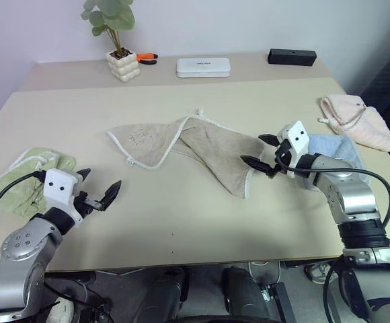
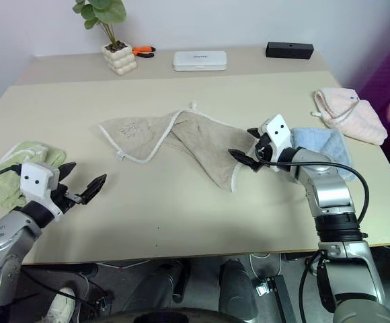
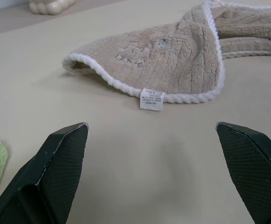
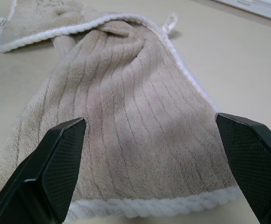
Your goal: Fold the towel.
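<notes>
Fingers of the left gripper [image 1: 99, 190] at lower left stand wide apart above the table [image 1: 181, 215], holding nothing. Right gripper [image 1: 262, 153] fingers are also spread, just at the right edge of the tan towel [image 1: 195, 145], which lies crumpled mid-table. A green towel [image 1: 20, 176] sits at far left.

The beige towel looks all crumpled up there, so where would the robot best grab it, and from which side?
Probably at the beige towel's two outer ends. The right gripper, open, already faces the corded hem of the end nearest it, so it could come in low from the robot's right. The left gripper, also open, could take the corded corner by the small white label from the robot's left. Both edges lie exposed on the table.
</notes>
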